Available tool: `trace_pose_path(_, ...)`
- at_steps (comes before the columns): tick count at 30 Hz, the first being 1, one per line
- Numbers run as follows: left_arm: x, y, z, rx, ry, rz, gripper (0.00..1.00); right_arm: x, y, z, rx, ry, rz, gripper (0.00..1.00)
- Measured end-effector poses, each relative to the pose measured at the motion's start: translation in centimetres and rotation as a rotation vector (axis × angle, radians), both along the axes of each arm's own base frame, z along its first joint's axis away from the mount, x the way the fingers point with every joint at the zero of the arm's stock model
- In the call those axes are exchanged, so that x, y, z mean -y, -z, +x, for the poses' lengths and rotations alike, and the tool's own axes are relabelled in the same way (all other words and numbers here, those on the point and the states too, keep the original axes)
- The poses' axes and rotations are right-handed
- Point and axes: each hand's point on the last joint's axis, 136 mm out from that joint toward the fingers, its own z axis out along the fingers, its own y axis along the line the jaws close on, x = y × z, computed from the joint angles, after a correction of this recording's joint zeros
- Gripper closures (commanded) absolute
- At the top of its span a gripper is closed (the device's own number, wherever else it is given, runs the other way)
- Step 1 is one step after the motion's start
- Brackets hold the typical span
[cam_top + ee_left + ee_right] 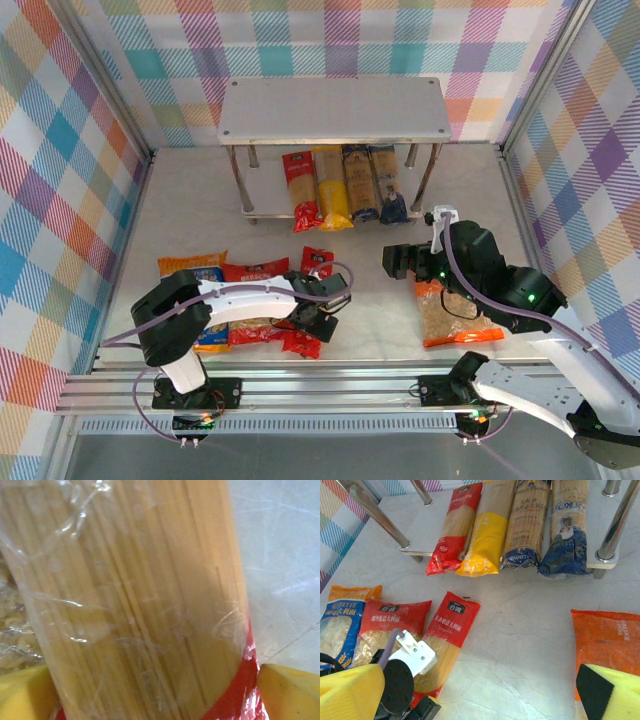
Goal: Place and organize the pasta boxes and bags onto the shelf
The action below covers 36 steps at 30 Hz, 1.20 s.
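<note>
From above, four packs lay on the shelf's lower tier, and the left gripper was spread over a red spaghetti pack on the table. Left wrist: its fingers straddled the pack, not yet closed; squeezing seemed next. Right wrist: the right gripper gaped near the orange bag.

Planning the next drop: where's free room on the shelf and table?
Top board is fully bare. Lower board: four spaghetti packs fill the middle, slivers by the legs. Table is bare between the left bag cluster and orange bag.
</note>
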Motion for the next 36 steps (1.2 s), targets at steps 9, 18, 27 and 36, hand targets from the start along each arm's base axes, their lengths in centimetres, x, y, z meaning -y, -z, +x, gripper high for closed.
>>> trace_pose_path(9, 1.7, 0.0, -0.3, 0.001, 0.029, -0.029, 0.0, 0.0, 0.0, 0.0, 0.0, 0.0, 0.0, 0.01)
trace_pose_path(18, 2.0, 1.0, -0.4, -0.011, 0.034, -0.004, 0.1, 0.2, -0.1, -0.2, 0.003, 0.001, 0.004, 0.01)
trace_pose_path(27, 3.0, 1.2, -0.6, -0.023, 0.032, -0.035, 0.33, 0.7, -0.3, -0.7, 0.004, 0.003, 0.009, 0.01)
trace_pose_path(36, 3.1, -1.4, 0.2, 0.045, 0.027, -0.092, 0.97, 0.7, -0.2, -0.7, -0.003, 0.01, 0.018, 0.01)
